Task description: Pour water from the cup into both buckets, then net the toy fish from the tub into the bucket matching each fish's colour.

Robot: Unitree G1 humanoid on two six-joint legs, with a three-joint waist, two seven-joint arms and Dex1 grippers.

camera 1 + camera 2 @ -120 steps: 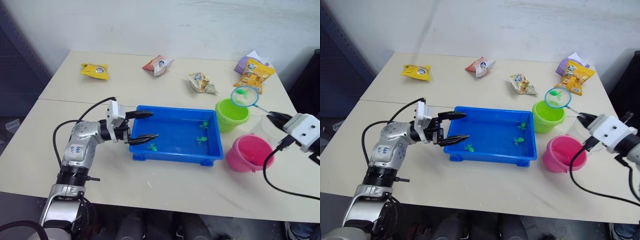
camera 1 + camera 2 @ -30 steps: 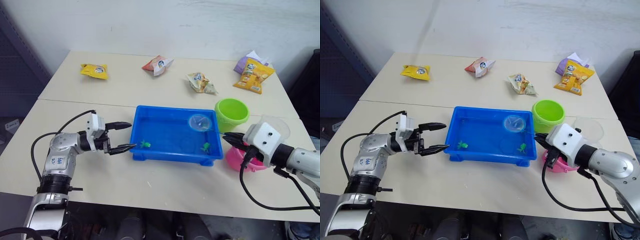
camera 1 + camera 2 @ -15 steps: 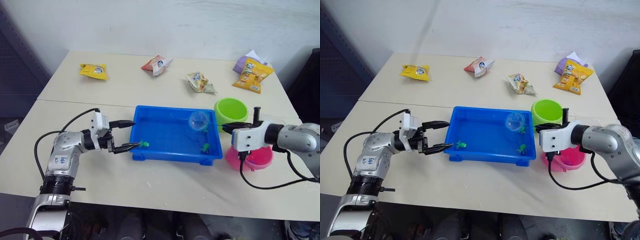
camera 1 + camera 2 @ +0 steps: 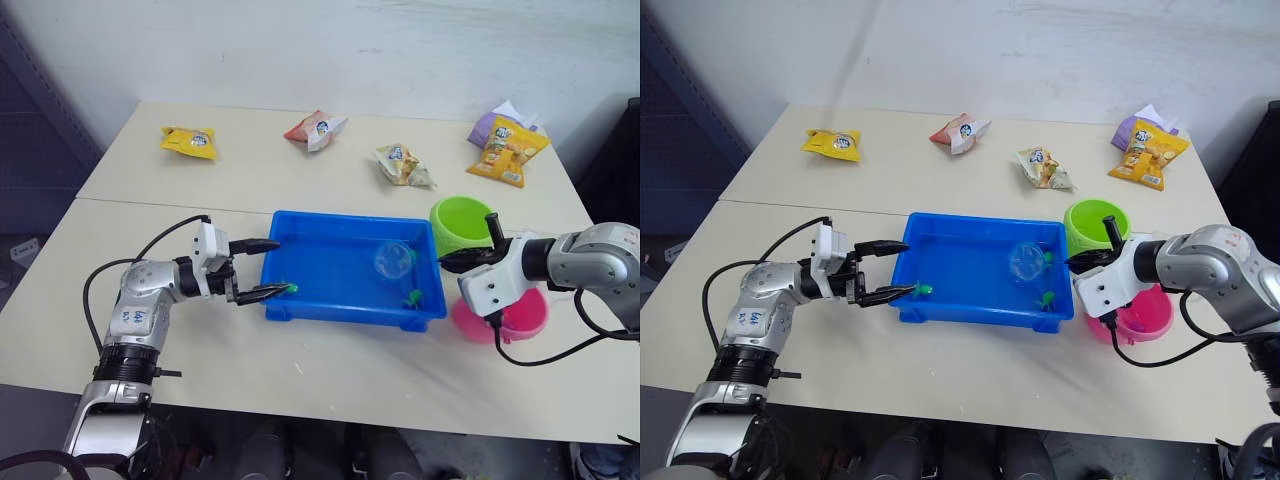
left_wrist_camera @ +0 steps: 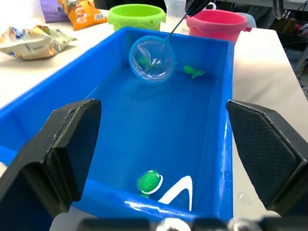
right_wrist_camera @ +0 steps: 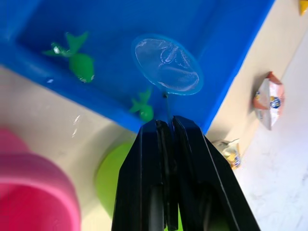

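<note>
The shallow bright blue plastic tub (image 4: 352, 268) is lying mostly open inside — three tiny green toy fish (image 4: 1046, 299) and the light-blue-rimmed round net (image 4: 393, 261) are taking up little room. The left gripper (image 4: 268, 269), fingers spread, is straddling its left rim. The lime green pail (image 4: 462, 224) and pink pail (image 4: 505, 314) are crowding the right end, where the right gripper (image 4: 452, 262) is pinching the net's stick.

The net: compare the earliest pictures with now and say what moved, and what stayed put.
The net, then raised over the green bucket with a green fish in it, has been swung down into the blue tub, still clamped in the right gripper. The left gripper stays open at the tub's left end. Both buckets and the snack packets have not moved.
</note>
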